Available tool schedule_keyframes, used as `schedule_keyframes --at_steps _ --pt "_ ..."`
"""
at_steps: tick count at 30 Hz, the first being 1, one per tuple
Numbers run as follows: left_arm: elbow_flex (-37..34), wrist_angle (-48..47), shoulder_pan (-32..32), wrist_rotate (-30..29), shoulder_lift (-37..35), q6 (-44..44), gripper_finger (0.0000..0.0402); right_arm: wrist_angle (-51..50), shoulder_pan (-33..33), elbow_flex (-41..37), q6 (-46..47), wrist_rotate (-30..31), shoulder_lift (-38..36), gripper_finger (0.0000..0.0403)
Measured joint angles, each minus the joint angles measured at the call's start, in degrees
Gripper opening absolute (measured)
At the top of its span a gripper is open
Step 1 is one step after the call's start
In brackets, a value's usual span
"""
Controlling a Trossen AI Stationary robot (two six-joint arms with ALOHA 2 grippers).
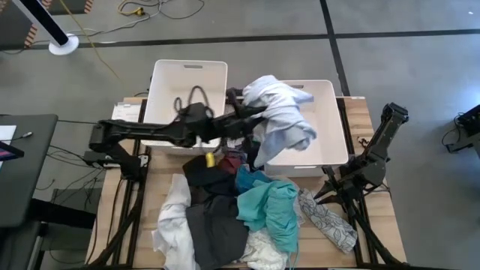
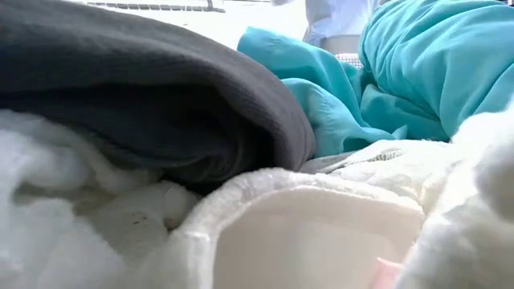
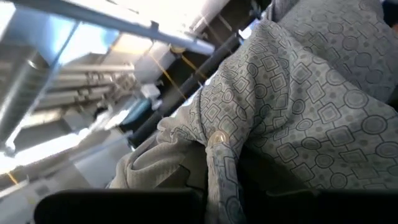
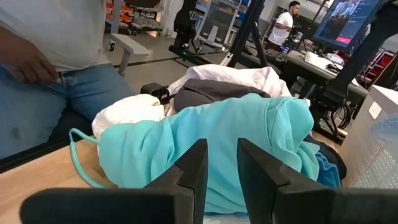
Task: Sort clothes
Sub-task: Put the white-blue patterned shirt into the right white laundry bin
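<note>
My left gripper (image 1: 241,112) reaches from the table's left to the gap between the two white bins and is shut on a white garment with a fine square-and-circle print (image 1: 279,112). This garment fills much of the left wrist view (image 3: 292,106). The clothes pile lies on the near half of the table: a teal garment (image 1: 268,206), a dark grey one (image 1: 216,221), white ones (image 1: 172,217) and a patterned one (image 1: 328,219). My right gripper (image 4: 222,180) is open and empty. It waits at the table's right (image 1: 324,191), facing the teal garment (image 4: 205,137). My left gripper holds the white printed garment by a bunched fold (image 3: 214,140); the cloth itself hides the fingers. The garment is raised and drapes slack around the gripper. It spreads over the right bin's left wall (image 1: 264,142), and one end hangs toward the pile (image 1: 259,154).
Two white bins stand at the far side, the left one (image 1: 166,90) and the right one (image 1: 330,139). A small yellow object (image 1: 211,159) and a maroon garment (image 1: 232,161) lie at the pile's far edge. A person in jeans (image 4: 56,93) stands at the table's near side.
</note>
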Motion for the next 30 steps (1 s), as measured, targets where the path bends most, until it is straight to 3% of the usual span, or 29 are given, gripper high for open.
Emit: schedule_keyframes --at_steps 7,15,25,30 --pt "4.71 -12.18 3.74 0.73 8.08 -3.48 0.0032 -0.24 0.00 -0.02 0.02 0.00 0.02 0.0103" --pt "4.68 -29.49 5.98 1.86 10.72 -5.21 0.0032 -1.18 0.01 -0.02 0.00 -0.02 0.02 0.0103" --pt "4.75 -38.36 5.97 2.99 10.50 -6.53 0.0033 -1.47 -0.02 -0.02 0.00 -0.02 0.02 0.0103" --pt "4.75 -39.41 5.99 5.09 10.47 -7.77 0.0054 -1.46 -0.01 -0.02 0.00 -0.01 0.02 0.0103"
